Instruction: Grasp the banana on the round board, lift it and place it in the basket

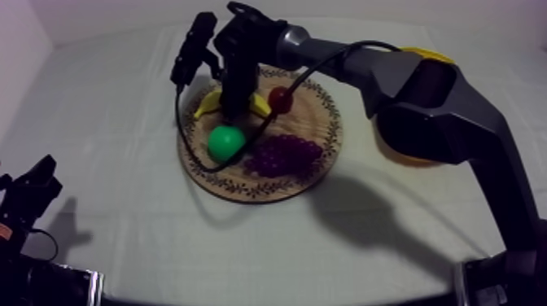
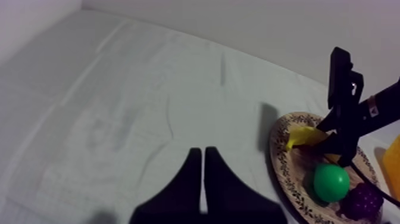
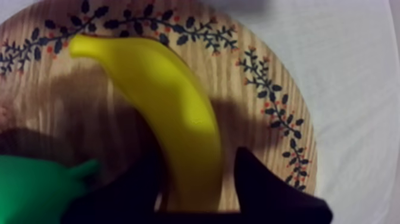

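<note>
The yellow banana lies at the back of the round wooden board, partly hidden under my right gripper, which reaches down onto it from the upper right. Close up, the banana runs between the black fingers of my right gripper. They straddle its middle, and a thin strip of board shows beside one finger. The yellow basket sits right of the board, mostly covered by the right arm. My left gripper rests low at the left, with its fingers together.
On the board lie a green pear, purple grapes and a small red fruit close to the banana. From the left wrist view the board, pear and basket edge lie off to the side.
</note>
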{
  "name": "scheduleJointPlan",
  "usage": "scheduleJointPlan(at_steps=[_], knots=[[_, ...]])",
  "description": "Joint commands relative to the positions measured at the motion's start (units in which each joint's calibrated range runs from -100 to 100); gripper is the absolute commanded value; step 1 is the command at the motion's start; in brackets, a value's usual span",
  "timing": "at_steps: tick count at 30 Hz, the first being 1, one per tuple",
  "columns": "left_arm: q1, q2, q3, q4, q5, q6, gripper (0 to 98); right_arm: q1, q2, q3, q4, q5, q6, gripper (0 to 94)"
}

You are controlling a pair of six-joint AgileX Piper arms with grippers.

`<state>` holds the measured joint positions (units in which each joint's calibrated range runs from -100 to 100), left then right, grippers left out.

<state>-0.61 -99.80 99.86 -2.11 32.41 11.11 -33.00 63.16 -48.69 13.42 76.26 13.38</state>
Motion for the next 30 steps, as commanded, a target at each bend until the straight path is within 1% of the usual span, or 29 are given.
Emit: scheduleJointPlan(at_steps=[1,9,17,25,30], knots=[[0.0,0.0,0.0,-0.02,0.0,0.0,0.1,0.1,0.3,0.0,-0.1,-0.2,0.2,33.5],[0.0,0.0,0.0,-0.02,0.0,0.0,0.1,0.4,0.9,0.3,-0.8,-1.3,0.5,23.6],[0.0,0.0,0.0,-0.02,0.0,0.0,0.1,0.6,0.6,0.1,-1.2,-2.4,-0.1,17.4],[0.0,0.0,0.0,-0.02,0.0,0.0,0.1,0.6,-0.8,0.7,-1.4,-2.6,-0.8,15.8],[0.0,0.0,0.0,-0.02,0.0,0.0,0.1,0.6,-4.8,2.9,-1.7,-2.8,-1.5,16.2]])
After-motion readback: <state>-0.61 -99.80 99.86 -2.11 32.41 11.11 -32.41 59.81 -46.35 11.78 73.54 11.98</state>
